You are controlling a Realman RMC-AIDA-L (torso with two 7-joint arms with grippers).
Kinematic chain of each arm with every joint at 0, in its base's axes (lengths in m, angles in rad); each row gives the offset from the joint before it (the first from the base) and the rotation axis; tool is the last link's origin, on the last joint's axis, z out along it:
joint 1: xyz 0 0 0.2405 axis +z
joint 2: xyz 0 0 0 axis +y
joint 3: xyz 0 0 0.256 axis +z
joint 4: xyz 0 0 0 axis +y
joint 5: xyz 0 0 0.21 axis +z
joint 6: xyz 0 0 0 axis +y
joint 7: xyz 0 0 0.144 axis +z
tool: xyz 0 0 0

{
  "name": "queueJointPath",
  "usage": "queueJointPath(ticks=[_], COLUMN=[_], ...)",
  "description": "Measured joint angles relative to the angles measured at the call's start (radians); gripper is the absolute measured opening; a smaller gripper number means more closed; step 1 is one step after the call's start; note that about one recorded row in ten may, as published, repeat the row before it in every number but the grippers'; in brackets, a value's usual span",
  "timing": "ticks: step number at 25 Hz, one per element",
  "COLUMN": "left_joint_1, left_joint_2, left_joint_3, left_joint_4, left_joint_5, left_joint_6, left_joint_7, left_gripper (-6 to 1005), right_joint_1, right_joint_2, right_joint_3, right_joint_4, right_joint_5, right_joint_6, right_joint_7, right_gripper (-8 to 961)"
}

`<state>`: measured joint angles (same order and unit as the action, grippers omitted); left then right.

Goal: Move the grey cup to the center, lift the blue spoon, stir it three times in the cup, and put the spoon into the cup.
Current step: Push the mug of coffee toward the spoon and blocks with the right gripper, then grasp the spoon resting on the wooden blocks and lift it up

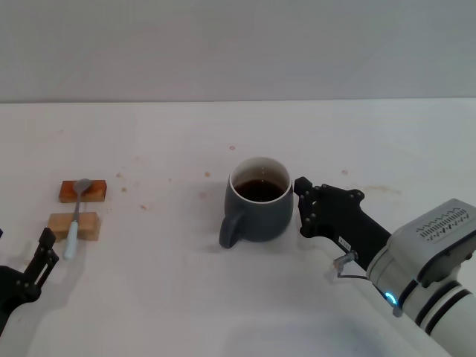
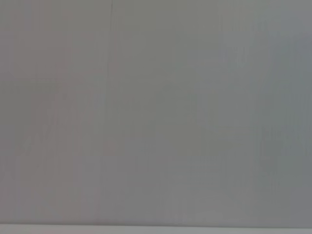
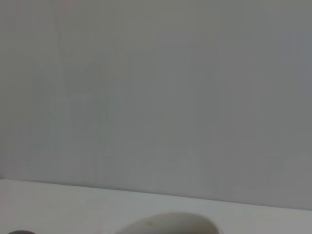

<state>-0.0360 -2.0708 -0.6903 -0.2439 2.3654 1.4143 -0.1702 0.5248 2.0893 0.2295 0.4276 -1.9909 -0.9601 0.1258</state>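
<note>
The grey cup (image 1: 259,199) stands near the middle of the white table (image 1: 163,297), with dark liquid inside and its handle turned toward the front left. My right gripper (image 1: 302,207) sits just right of the cup, shut, fingertips close to its wall and holding nothing. The blue spoon (image 1: 75,217) lies at the left across two wooden blocks, bowl on the far block, pale handle pointing toward me. My left gripper (image 1: 47,248) is open and empty, low at the front left, just short of the spoon's handle tip.
The dark brown block (image 1: 93,191) and the lighter block (image 1: 85,225) carry the spoon. Small brown stains dot the table between the blocks and the cup. The left wrist view shows only a grey wall. The right wrist view shows wall, table edge and an unclear pale rounded shape (image 3: 170,225).
</note>
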Motion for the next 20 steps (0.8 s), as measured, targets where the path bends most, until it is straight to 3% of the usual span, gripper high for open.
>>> queueJointPath(ticks=[20], left_joint_1=[-0.007], left_joint_2=[0.0], left_joint_3=[0.002], left_joint_4=[0.0], left_joint_5=[0.0], left_joint_6=[0.002], left_joint_7=[0.0], left_gripper=[833], right_joint_1=[0.001], right_joint_2=[0.0], right_joint_3=[0.007], right_joint_4=[-0.02], right_joint_5=[0.006], right_joint_6=[0.009], right_joint_7=[0.008], right_gripper=[-1])
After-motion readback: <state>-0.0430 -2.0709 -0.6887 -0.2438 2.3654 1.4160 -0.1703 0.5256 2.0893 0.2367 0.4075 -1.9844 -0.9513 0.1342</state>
